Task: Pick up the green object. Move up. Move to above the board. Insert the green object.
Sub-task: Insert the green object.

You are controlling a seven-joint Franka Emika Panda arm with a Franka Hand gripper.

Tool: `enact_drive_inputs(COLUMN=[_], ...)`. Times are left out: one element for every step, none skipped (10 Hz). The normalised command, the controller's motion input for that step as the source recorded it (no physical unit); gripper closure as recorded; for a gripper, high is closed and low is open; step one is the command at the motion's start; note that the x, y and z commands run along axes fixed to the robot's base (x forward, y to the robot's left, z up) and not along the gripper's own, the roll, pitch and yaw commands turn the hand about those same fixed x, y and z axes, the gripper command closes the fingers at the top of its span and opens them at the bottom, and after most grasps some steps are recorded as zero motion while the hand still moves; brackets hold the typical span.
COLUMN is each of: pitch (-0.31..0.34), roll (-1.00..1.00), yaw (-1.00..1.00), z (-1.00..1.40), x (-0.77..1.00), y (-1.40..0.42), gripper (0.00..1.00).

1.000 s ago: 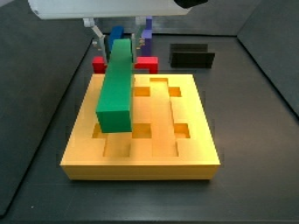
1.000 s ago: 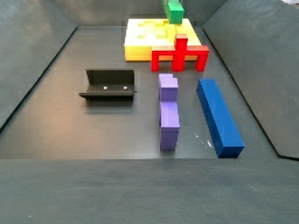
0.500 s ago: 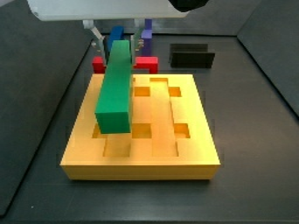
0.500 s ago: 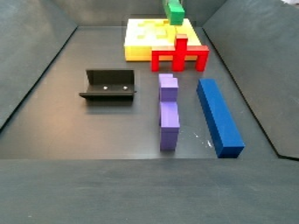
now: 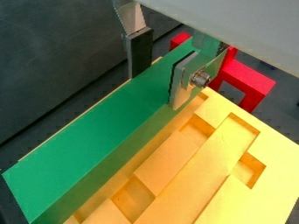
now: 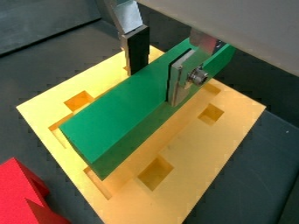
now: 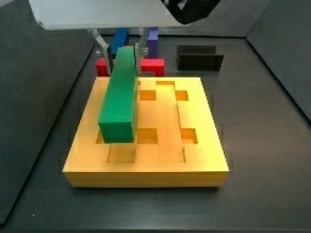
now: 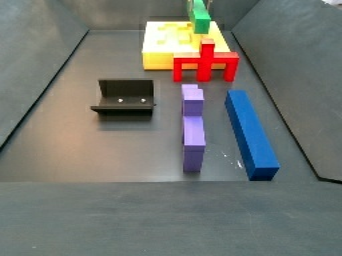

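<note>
My gripper (image 5: 160,74) is shut on the green object (image 5: 105,131), a long green bar, with a finger on each long side near the middle. It also shows in a wrist view (image 6: 158,70). The bar (image 7: 120,91) hangs lengthwise over the left part of the orange-yellow board (image 7: 183,155), a little above it, with its near end over the square holes. In a side view the bar (image 8: 201,14) shows end-on over the board (image 8: 167,45). The gripper body (image 7: 125,38) is above the bar's middle part.
A red cross-shaped piece (image 8: 211,62) stands just off the board's end. A purple bar (image 8: 194,125) and a blue bar (image 8: 250,130) lie on the dark floor. The black fixture (image 8: 123,97) stands to one side. Dark walls enclose the floor.
The gripper and the green bar have moved down slightly toward the board. Nothing else has moved.
</note>
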Motion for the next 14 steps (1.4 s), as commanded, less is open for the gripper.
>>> enact_drive_inputs(pitch=[-0.133,-0.204,-0.186,-0.143,-0.121,-0.107,-0.114,-0.114,-0.107,-0.107,-0.113,-0.109,-0.091,-0.069], roll=[0.27,0.23,0.17,0.09,0.04,0.02,0.05,0.07,0.07,0.06,0.06,0.08,0.11,0.12], yaw=[0.00,0.00,0.00,0.00,0.00,0.00,0.00,0.00,0.00,0.00,0.00,0.00,0.00,0.00], z=[-0.31,-0.37,-0.25,-0.22,-0.23,-0.22,-0.25,-0.26,-0.25,-0.25,-0.23,-0.21,-0.20,-0.17], x=[0.01,0.00,0.00,0.00,0.00,0.00,0.00,0.05,0.00,0.01,0.01,0.00,0.05,0.07], y=[-0.01,0.00,-0.01,-0.01,0.00,0.00,0.00,0.00,-0.01,-0.01,-0.08,-0.10,-0.07,-0.04], gripper=[1.00,1.00,1.00,1.00,1.00,1.00,1.00,1.00,1.00,1.00,1.00,1.00,1.00,1.00])
